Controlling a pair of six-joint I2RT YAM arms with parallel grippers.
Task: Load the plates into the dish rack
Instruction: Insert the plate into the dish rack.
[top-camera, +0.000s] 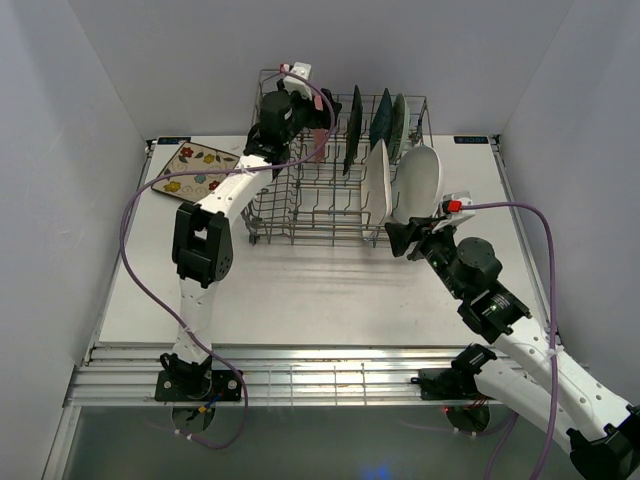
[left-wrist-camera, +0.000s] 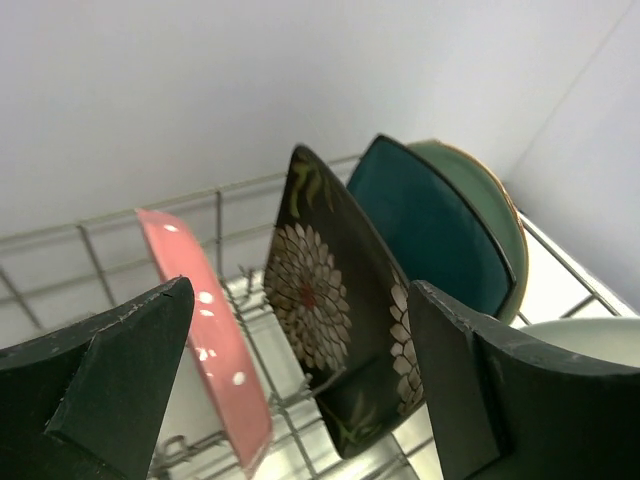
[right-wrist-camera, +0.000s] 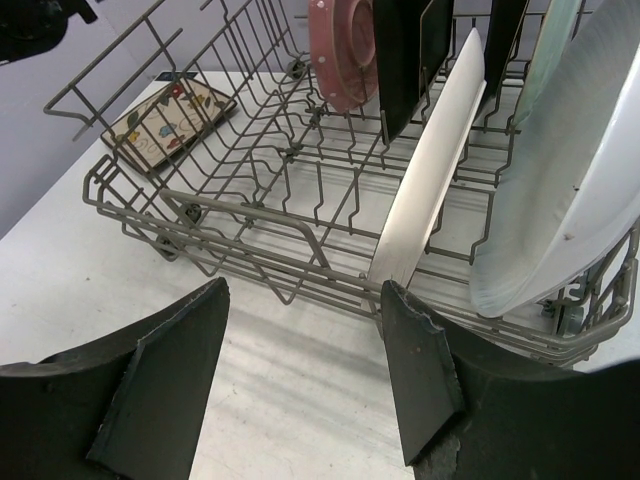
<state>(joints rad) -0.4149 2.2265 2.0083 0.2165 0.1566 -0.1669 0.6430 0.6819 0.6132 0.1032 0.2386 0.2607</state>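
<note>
The grey wire dish rack (top-camera: 310, 205) stands at the back of the table. Upright in it are a dark patterned square plate (top-camera: 353, 130), a teal square plate (top-camera: 381, 120), a mint-green round plate (top-camera: 399, 122), a white rectangular plate (top-camera: 377, 182) and a white oval plate (top-camera: 420, 180). The left wrist view also shows a pink dotted plate (left-wrist-camera: 215, 340) in the tines. A cream floral square plate (top-camera: 195, 168) lies flat on the table left of the rack. My left gripper (left-wrist-camera: 300, 290) hangs open and empty above the pink and dark plates. My right gripper (right-wrist-camera: 305, 290) is open and empty over the table before the rack's near right side.
White walls close in the table on three sides. The rack's tall wire sides (right-wrist-camera: 150, 45) rise around the plates. A purple cable (top-camera: 130, 215) loops off the left arm. The table's metal front rail (top-camera: 320, 380) runs between the arm bases.
</note>
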